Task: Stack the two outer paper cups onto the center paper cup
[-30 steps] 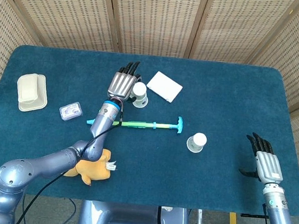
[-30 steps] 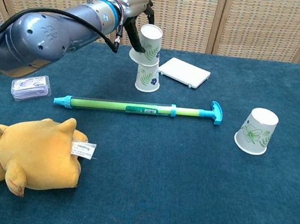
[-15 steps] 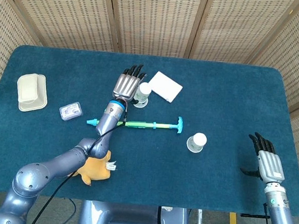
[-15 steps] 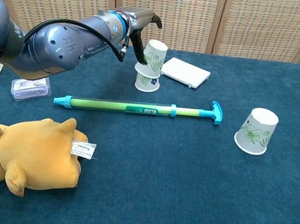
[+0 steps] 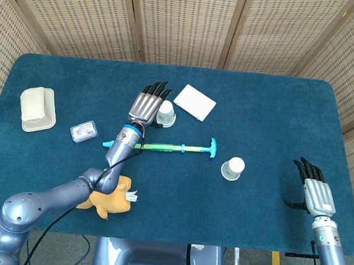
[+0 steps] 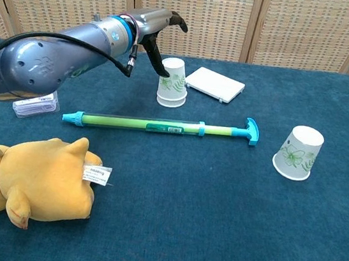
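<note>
Two floral paper cups are nested upside down as one stack [image 5: 165,113] [image 6: 172,82] at the table's middle rear. My left hand [image 5: 148,103] [image 6: 154,30] hovers just left of the stack, fingers spread; one fingertip [image 6: 161,71] is at the stack's upper left edge and nothing is gripped. A third paper cup [image 5: 233,168] [image 6: 298,152] stands upside down, slightly tilted, on the right. My right hand [image 5: 312,190] hangs at the table's front right edge, fingers extended and empty, far from the cups; the chest view does not show it.
A green and blue rod [image 5: 163,147] [image 6: 162,126] lies across the middle between the cups. A white flat box [image 5: 194,102] [image 6: 215,84] sits right of the stack. A yellow plush toy [image 6: 26,178], a clear small case [image 5: 83,131] and a cream container [image 5: 37,108] lie at the left.
My left hand lowered the upper cup fully over the center cup, let go of it and drew back slightly to the left. The right hand barely moved.
</note>
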You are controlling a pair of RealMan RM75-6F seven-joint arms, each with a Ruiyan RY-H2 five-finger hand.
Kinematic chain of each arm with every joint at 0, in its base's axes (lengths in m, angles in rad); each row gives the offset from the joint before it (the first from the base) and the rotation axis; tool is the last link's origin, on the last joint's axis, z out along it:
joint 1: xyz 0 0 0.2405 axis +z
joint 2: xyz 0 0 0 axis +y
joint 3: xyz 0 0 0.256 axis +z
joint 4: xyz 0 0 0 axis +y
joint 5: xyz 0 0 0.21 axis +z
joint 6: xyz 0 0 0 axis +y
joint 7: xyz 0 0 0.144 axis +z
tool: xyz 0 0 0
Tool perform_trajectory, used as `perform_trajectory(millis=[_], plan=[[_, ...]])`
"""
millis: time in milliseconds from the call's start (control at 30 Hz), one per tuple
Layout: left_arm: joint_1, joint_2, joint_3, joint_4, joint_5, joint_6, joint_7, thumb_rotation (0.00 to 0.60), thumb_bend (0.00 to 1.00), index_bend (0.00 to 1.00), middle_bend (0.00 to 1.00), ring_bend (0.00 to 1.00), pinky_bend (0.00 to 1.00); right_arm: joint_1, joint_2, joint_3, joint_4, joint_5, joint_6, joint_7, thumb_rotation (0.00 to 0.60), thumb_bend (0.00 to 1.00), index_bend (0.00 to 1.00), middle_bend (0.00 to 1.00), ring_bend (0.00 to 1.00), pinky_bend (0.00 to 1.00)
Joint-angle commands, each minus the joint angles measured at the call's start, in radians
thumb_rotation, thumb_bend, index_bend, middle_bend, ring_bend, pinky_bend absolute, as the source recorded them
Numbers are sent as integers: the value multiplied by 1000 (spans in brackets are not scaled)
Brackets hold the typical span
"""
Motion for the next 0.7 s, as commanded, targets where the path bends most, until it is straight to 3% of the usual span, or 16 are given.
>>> perform_trajectory(millis=[33,233,333,500,700], plan=[[85,103,33,-187,35,88,22,600,135,151,0,0,107,1,0,-1,-3,-3,1,-4,600,137,102,0,0,0],[218,226,63,-471,25,239,71,600,142,135,0,0,103,-2,-1,-2,-6,-6,10,-13,600,137,102,0,0,0],[315,297,110,-619,50,348,88,600,142,110,0,0,103,-5,-1,-2,-11,-7,19,-22,600,137,102,0,0,0],[540,411,287,-817,159,599,131,600,143,102,0,0,103,-9,-7,-4,-27,-15,46,-69,600,137,121,0,0,0],[690,485,412,-870,245,708,111,600,142,102,0,0,103,-7,-26,6,-36,-48,97,-86,600,137,171,0,0,1]])
